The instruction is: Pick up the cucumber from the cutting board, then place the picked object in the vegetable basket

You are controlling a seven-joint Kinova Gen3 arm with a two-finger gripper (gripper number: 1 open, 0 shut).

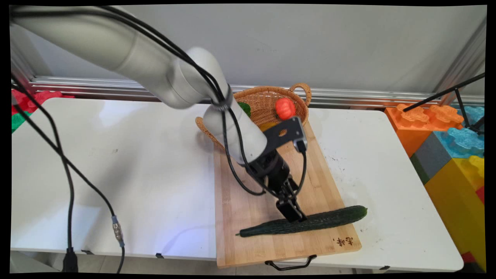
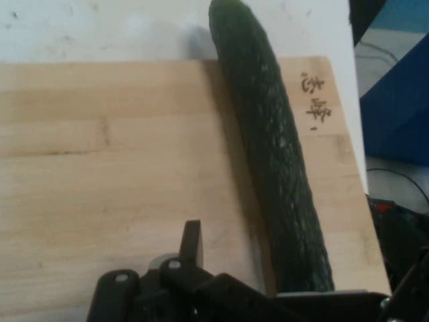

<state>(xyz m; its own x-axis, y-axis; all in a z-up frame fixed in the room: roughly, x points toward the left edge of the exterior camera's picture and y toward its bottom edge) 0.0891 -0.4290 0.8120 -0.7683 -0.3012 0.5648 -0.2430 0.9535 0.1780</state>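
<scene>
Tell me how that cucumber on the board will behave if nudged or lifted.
The cucumber is long and round, so it would probably roll across the cutting board. It looks stiff, unlikely to droop. One end overhangs the board's edge, so it may tip off.

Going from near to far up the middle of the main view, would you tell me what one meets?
Black handle → cucumber → gripper → wicker basket → wall rail.

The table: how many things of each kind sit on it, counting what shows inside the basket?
Cutting board: 1
Cucumber: 1
Basket: 1
Orange-red vegetable in the basket: 1
Green item in the basket, partly hidden: 1
Yellow-brown item in the basket, partly hidden: 1
Total: 6
</scene>
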